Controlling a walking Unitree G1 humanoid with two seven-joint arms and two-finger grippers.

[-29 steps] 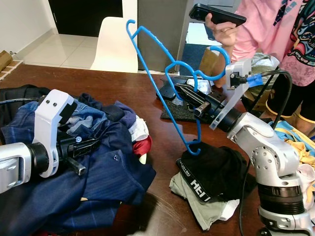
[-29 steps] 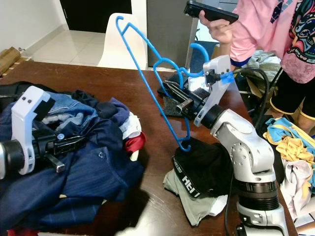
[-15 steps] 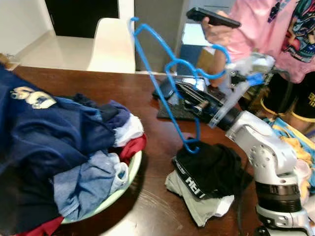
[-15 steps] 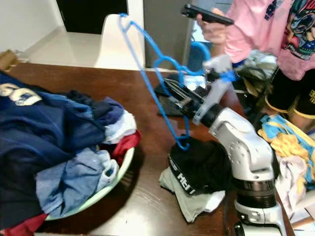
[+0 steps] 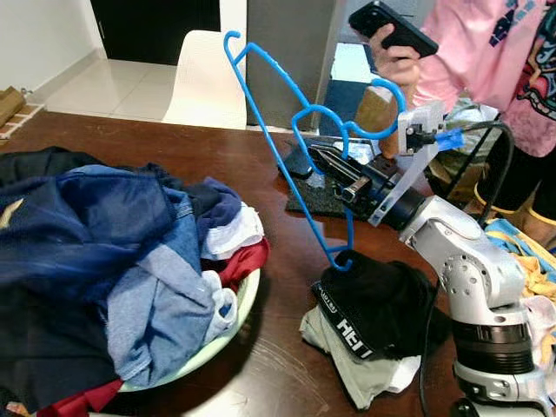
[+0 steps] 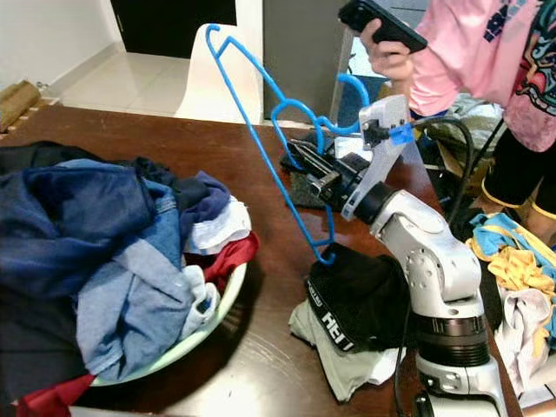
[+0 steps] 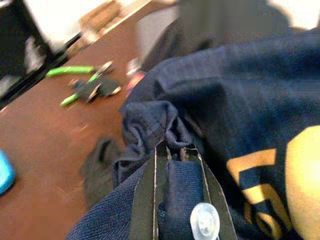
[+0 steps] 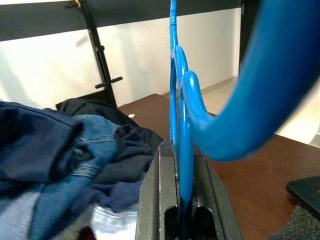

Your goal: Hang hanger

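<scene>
Above the dark brown wooden table (image 5: 261, 182), the right gripper (image 5: 334, 169) pinches a bright blue thin plastic hanger (image 5: 287, 148) — tilted, hook toward the arm, one corner touching black folded clothing (image 5: 382, 300) — while the left gripper (image 7: 177, 165) clamps navy fabric (image 7: 250, 100) over a pale green bowl of clothes (image 5: 234, 317).

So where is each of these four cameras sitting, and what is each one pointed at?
Left eye view: on the head, looking down at the table; the right gripper holds the blue hanger.
Right eye view: beside it, same scene, slightly shifted.
Left wrist view: on the left wrist, along the left gripper, shut on navy cloth.
Right wrist view: on the right wrist, along its fingers clamping the hanger.
Shared: hanger, laundry pile.
</scene>
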